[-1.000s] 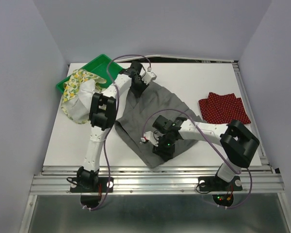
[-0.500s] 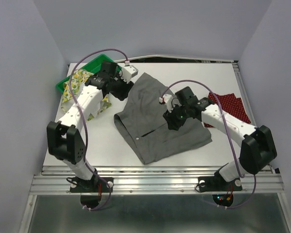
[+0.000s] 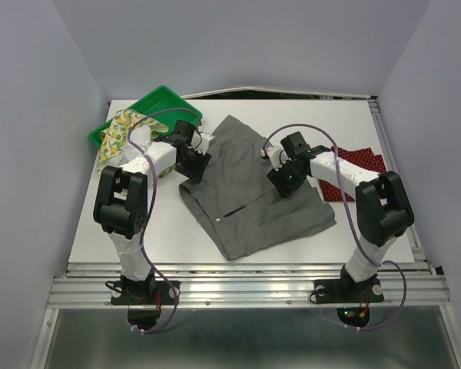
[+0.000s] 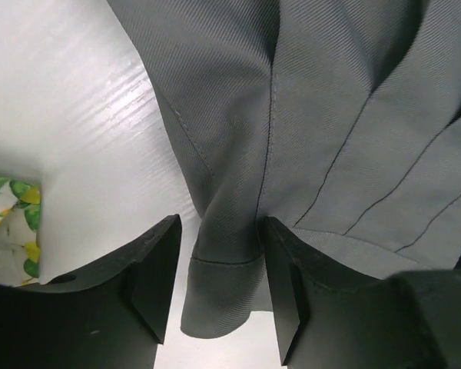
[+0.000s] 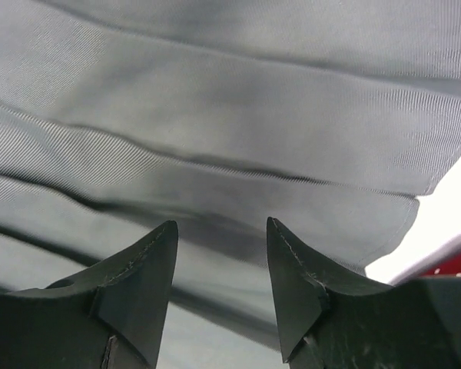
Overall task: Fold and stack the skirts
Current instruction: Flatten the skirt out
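Grey skirt (image 3: 246,211): looking soft, light, limp; you are likely gripping best at hem corners. Left gripper (image 4: 219,231) and right gripper (image 5: 221,231) are hanging half-open over it, holding nothing.

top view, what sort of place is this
Probably a robot test booth: left arm and right arm bolted to a white table, plain walls around it, a grey skirt spread out.

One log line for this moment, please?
task: fold grey skirt | left end effector: open, at its edge | right end effector: open, over skirt

Left arm (image 3: 157,157), right arm (image 3: 332,168): jaws apart.
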`<state>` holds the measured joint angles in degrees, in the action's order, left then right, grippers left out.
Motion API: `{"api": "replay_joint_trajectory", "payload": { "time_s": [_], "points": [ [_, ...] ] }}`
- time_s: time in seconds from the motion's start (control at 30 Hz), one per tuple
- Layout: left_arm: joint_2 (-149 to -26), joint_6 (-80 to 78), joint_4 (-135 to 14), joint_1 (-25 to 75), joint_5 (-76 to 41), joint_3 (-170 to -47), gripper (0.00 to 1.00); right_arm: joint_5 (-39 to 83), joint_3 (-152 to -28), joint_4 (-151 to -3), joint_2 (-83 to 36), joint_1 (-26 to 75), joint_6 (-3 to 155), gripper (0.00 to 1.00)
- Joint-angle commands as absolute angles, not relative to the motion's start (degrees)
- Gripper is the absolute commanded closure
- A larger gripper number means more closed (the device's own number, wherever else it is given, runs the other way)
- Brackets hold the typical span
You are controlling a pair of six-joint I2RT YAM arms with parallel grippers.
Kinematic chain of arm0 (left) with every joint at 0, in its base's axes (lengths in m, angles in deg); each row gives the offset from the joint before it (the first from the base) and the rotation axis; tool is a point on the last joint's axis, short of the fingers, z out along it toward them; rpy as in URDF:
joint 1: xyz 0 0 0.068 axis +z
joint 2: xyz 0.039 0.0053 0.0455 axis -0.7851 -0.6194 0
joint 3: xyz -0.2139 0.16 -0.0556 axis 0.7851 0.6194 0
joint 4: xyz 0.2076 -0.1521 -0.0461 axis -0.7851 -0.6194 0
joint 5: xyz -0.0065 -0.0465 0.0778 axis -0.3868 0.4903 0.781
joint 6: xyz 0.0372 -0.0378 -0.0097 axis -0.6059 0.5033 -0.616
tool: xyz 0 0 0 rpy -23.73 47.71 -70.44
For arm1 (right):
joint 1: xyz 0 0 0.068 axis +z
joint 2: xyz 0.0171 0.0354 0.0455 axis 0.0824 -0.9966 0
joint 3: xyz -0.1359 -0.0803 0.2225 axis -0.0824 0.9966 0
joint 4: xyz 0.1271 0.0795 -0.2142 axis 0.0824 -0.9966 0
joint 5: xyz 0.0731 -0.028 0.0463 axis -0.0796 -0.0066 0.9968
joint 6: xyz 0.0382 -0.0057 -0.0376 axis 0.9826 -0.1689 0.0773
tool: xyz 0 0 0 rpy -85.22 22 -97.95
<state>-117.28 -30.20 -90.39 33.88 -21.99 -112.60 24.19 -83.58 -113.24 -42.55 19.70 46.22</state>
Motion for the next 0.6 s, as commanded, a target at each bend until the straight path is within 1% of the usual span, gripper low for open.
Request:
{"api": "replay_joint_trajectory", "payload": {
  "time_s": [0.0,0.03,0.07,0.1,0.13,0.23,0.33,0.37,0.4,0.5,0.57],
  "points": [
    [-116.93,-28.02,-89.67,35.81,-20.25,-109.87,0.59,21.9,-86.15,-111.01,-44.84,19.8,44.73,0.44],
    [-117.45,-27.67,-89.32,36.6,-19.46,-109.25,0.71,22.51,-86.07,-111.88,-46.15,19.8,44.12,0.45],
    [-117.72,-27.5,-88.88,37.65,-17.71,-108.72,0.8,23.48,-85.8,-112.5,-46.52,19.8,43.76,0.46],
    [-118.07,-27.32,-88.0,40.01,-16.83,-108.1,0.98,24.79,-85.45,-113.2,-46.78,19.8,43.58,0.47],
    [-118.86,-27.23,-87.39,41.26,-15.86,-108.01,1.0,27.68,-84.49,-114.6,-46.78,19.8,43.58,0.49],
    [-120.26,-30.12,-84.92,42.67,-12.08,-108.1,1.0,30.69,-80.73,-115.84,-46.52,20.75,43.58,0.53],
    [-122.11,-33.55,-84.74,42.15,-13.21,-110.02,1.0,32.09,-77.72,-116.72,-46.52,23.74,43.32,0.58],
    [-123.42,-34.69,-85.44,41.89,-14.87,-110.73,0.97,33.49,-76.24,-117.59,-46.35,25.66,43.41,0.6],
    [-124.04,-36.18,-85.45,41.62,-14.62,-111.95,0.91,34.29,-75.53,-118.21,-46.17,26.81,43.32,0.61],
    [-125.98,-39.0,-85.01,38.82,-13.57,-114.5,0.82,39.2,-74.47,-121.2,-44.42,31.29,43.67,0.62],
    [-127.38,-40.67,-84.74,36.35,-13.47,-116.17,0.82,42.46,-74.11,-122.7,-43.01,33.58,44.37,0.63]
  ]
}}
